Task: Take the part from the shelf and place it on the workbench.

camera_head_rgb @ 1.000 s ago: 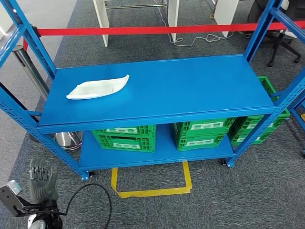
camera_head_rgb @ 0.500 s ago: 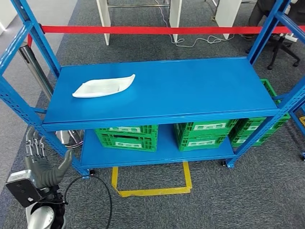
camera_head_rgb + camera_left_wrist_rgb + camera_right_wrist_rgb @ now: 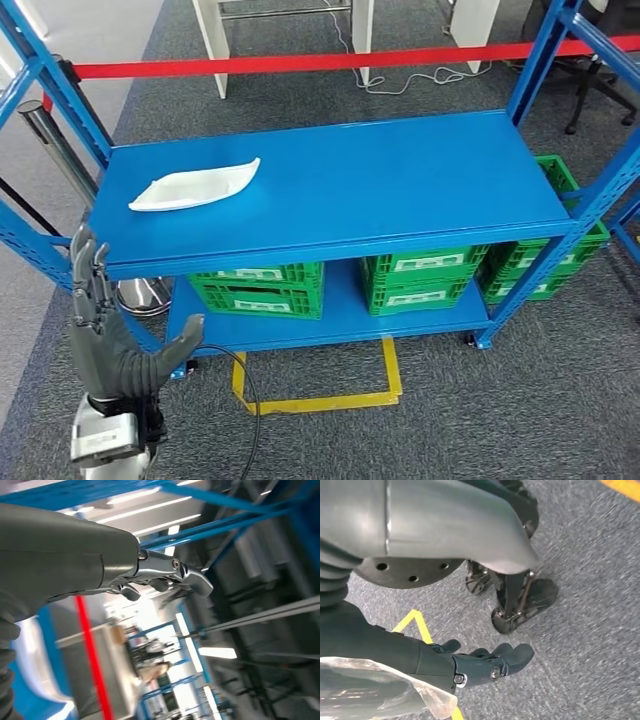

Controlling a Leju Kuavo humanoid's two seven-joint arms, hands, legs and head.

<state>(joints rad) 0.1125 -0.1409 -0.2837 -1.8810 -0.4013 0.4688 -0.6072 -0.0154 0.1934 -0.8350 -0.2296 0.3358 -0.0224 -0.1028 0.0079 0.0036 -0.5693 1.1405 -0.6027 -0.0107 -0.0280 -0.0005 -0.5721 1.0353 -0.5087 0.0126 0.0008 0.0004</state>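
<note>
Grey carpet (image 3: 468, 420) lies under a blue shelf (image 3: 362, 190), and on the left end of its top board the white part (image 3: 195, 186) rests flat, untouched. Below that end, in front of the shelf, the left hand (image 3: 113, 335) is raised with fingers spread, holding nothing. The right hand (image 3: 471, 665) hangs above the carpet, fingers loosely extended and empty, while green crates (image 3: 340, 283) sit on the lower board.

Green crates (image 3: 260, 288) sit on the lower level beneath the blue top board; behind them a red barrier tape (image 3: 302, 63), in front yellow floor tape (image 3: 317, 402) on grey carpet
</note>
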